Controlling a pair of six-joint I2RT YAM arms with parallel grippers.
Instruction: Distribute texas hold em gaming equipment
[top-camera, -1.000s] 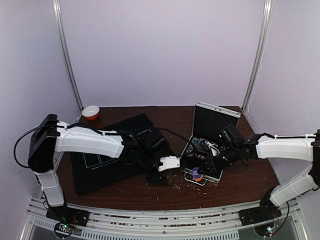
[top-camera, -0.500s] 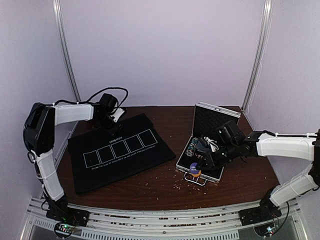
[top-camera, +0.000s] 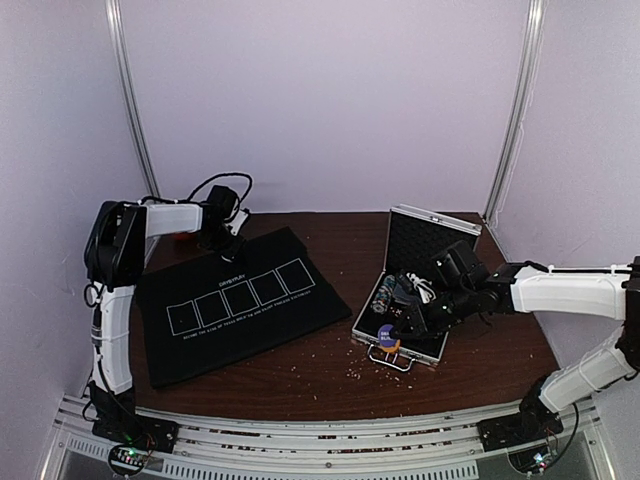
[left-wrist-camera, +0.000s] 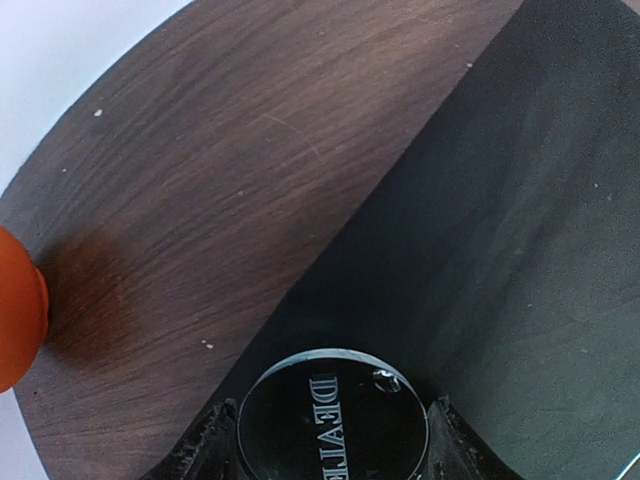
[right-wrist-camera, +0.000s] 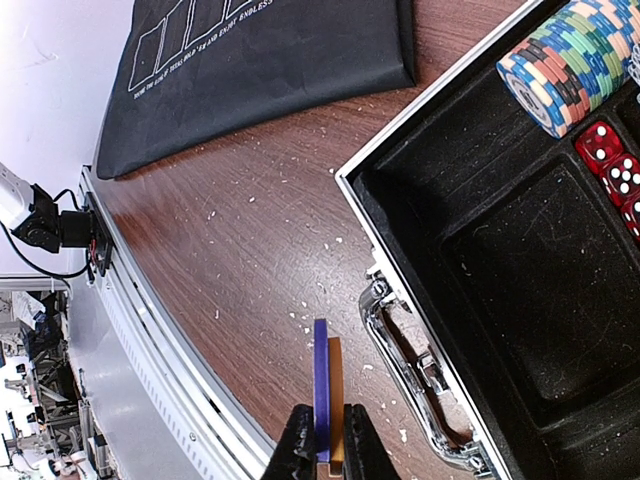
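Where right claw (right-wrist-camera: 328, 442) pinches discs (right-wrist-camera: 322, 372), crumbs (right-wrist-camera: 303, 316) dot table (right-wrist-camera: 250, 210)

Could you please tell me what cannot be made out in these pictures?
Left wrist: grey disc between the fingers, lettering cut by the bottom edge.
Left wrist: orange bowl, mostly beyond the left edge.
Right wrist: purple and orange discs, edge-on, faces hidden.
Right wrist: red dice, cut by the right edge.

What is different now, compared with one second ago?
The left tool swung from the case to the mat's far edge, beside the bowl, and holds the grey disc there. The right tool, shut on the purple and orange discs, stayed at the case's near edge; case and mat did not move.
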